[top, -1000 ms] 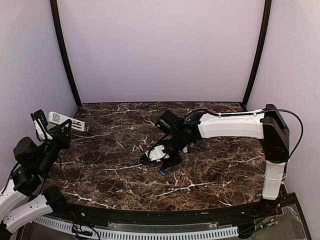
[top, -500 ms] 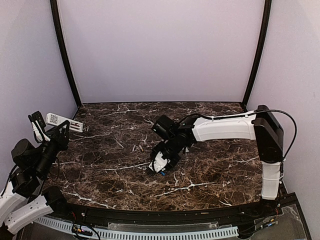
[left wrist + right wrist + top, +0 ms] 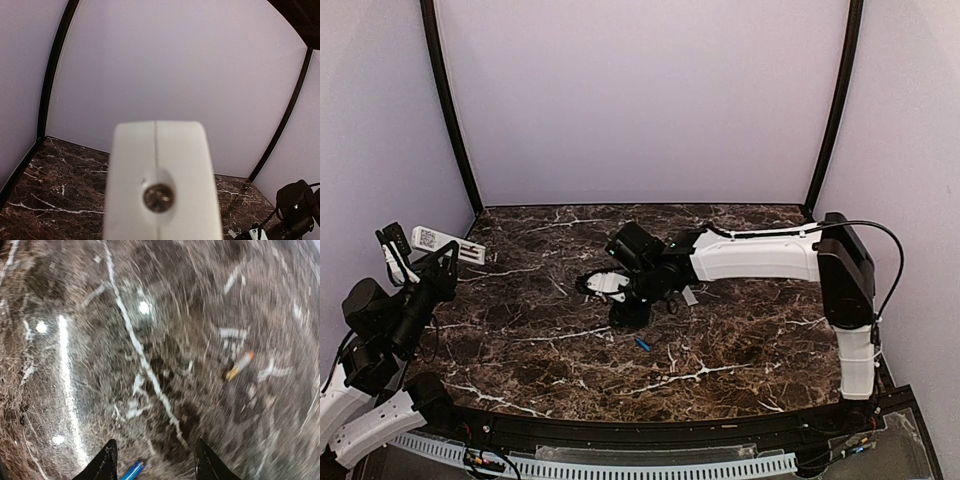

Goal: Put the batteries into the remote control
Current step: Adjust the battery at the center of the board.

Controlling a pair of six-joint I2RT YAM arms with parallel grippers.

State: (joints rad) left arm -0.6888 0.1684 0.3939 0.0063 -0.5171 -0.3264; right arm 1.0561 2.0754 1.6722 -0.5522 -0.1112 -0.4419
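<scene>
table: dark marble, white veins | walls: pale lilac; posts: black, at back corners

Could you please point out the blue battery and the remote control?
blue battery (image 3: 133, 470), right wrist view, its middle.
remote control (image 3: 170, 155), left wrist view, white end face.

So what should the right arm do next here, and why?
Probably lower the right gripper onto the blue battery and close. Its jaws stand open and empty, the battery lies loose on the marble table just inside one fingertip, and the left gripper holds the remote control raised at the far left, ready for loading.
</scene>
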